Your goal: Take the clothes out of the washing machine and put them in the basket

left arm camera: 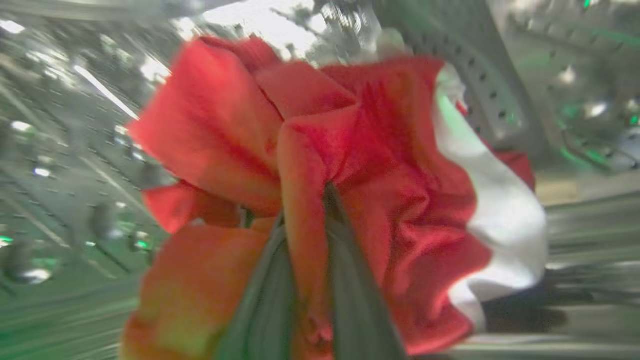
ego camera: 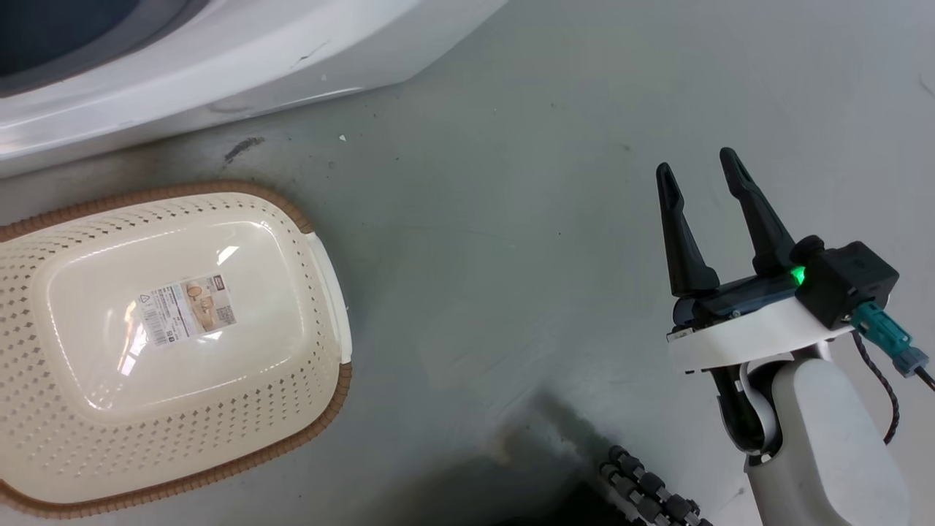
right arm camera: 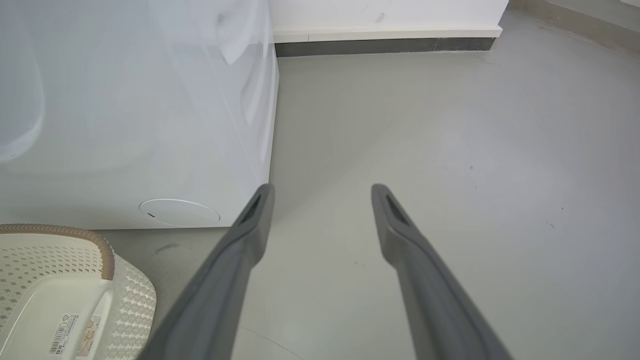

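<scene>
the left gripper (left arm camera: pixel 305 210) is clamped on the clothes (left arm camera: pixel 390 165): its two dark fingers (left arm camera: pixel 360 300) stand close together with a fold of red fabric pinched between them. the garment bunches up around and above the fingertips, bright red with a white panel (left arm camera: pixel 500 220) down its right side in the left wrist view. around it curves the perforated steel drum of the washing machine (left arm camera: pixel 480 90), so the clothes are inside the machine; the picture is blurred, and whether the fabric touches the drum wall cannot be told.

the right gripper (ego camera: pixel 697 164) is spread wide with nothing between its fingers (ego camera: pixel 683 241), a green light (ego camera: pixel 798 275) glowing at its base. it hangs over the bare grey floor (ego camera: pixel 511 219), well apart from the basket (ego camera: pixel 314 365). in the right wrist view the same gripper (right arm camera: pixel 322 190) points past the lower front corner of the washing machine (right arm camera: pixel 150 100).

the basket sits on the floor just beside the foot of the white washing machine (ego camera: pixel 219 66), at the robot's left. a label sticker (ego camera: pixel 188 310) lies on its glossy floor, and the brown rim (ego camera: pixel 219 471) runs round its perforated cream walls.
</scene>
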